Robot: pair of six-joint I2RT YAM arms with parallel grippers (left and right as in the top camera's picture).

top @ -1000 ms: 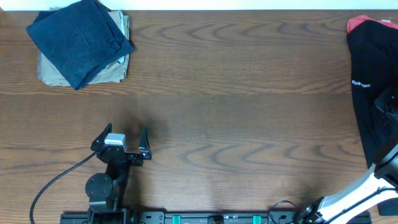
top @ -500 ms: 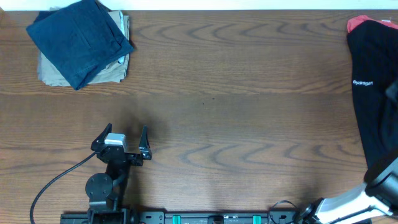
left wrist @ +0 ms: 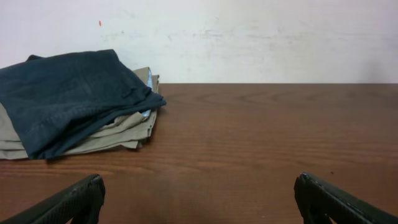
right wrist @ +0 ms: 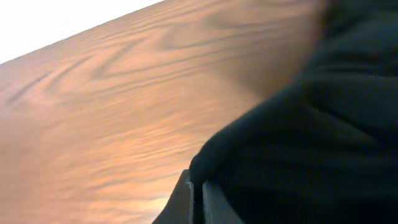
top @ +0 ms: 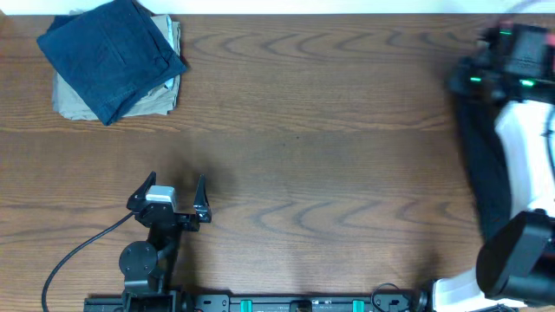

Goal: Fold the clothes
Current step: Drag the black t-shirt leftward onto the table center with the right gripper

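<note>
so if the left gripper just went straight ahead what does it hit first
Likely the navy garment: its corner sits ahead of one finger. Between the fingers only bare table shows, though depth is unclear.

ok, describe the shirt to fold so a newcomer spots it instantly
Go to the right edge of the table, under the right arm. The black shirt is there, rumpled and partly hidden. Unlike the navy garment stacked on khaki far left, it's unfolded.

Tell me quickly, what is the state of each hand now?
Left hand: open, empty.
Right hand: seems closed on the black shirt.
</note>
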